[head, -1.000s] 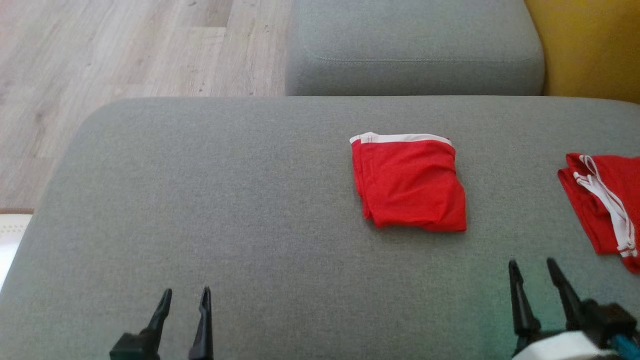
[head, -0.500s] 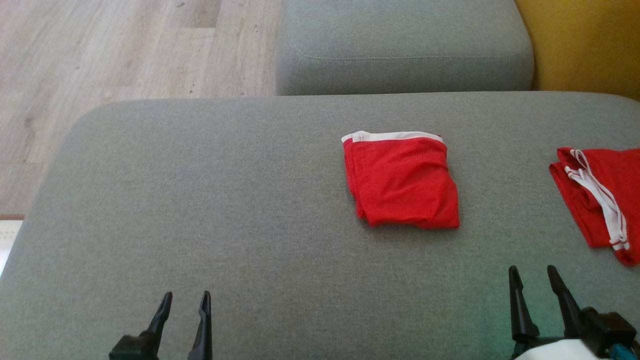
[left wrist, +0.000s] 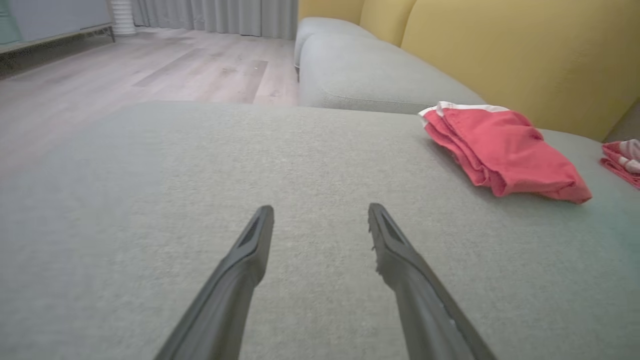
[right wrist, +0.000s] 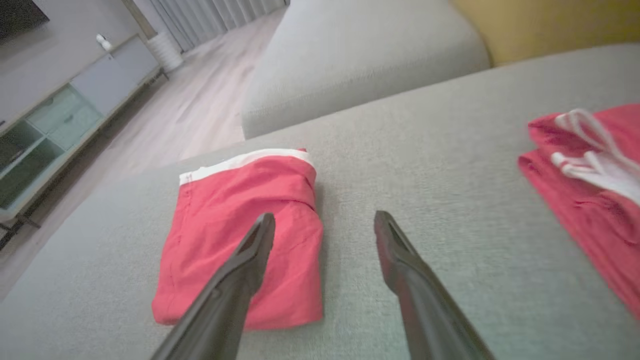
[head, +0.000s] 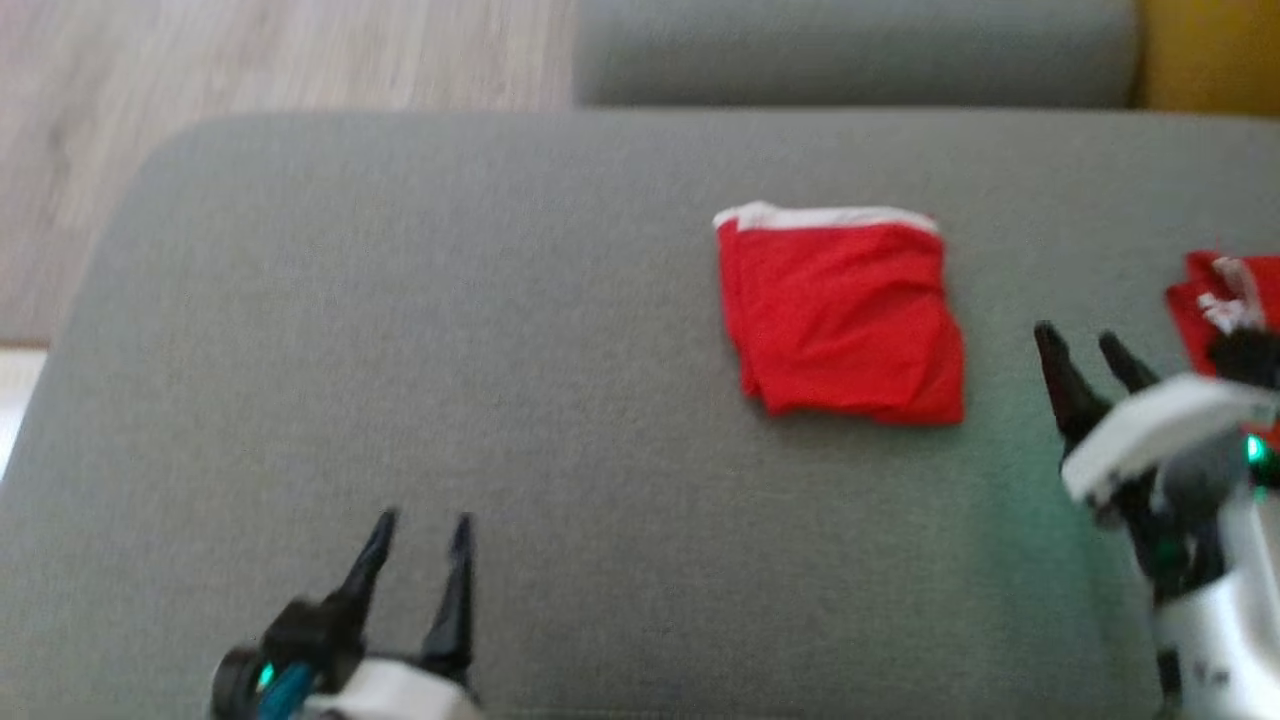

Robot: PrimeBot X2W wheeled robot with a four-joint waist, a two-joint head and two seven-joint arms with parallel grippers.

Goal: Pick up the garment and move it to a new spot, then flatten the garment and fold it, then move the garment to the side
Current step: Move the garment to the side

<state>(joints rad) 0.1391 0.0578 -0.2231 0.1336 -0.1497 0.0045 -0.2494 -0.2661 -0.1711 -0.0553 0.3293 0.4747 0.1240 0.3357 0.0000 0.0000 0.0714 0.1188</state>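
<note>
Head camera first, bit blurry: can see the folded red garment (head: 840,315) lying flat on the big grey cushion (head: 450,350), right of centre, white waistband along its far edge. Left gripper (head: 425,518) down at the lower left, fingers spread wide, holding nothing, well apart from the garment. Right gripper (head: 1078,336) up at the right, just beside the garment's right edge, also spread wide and empty. Past it at the right edge, a second red piece (head: 1190,300) with white cord, partly hidden by the arm. Wood floor (head: 250,50) at top left.

Left wrist next: looking along two dark fingers parted wide over bare grey fabric, nothing between them. Garment off to the upper right, resting on the cushion, yellow backrest (left wrist: 525,50) behind.

Right wrist last: same wide-open fingers, nothing gripped. Finger on that view's left overlapping the garment's middle and near edge in the picture; can't tell whether touching or hovering above. Second red piece with its white drawstring off to the right, apart from the garment.
</note>
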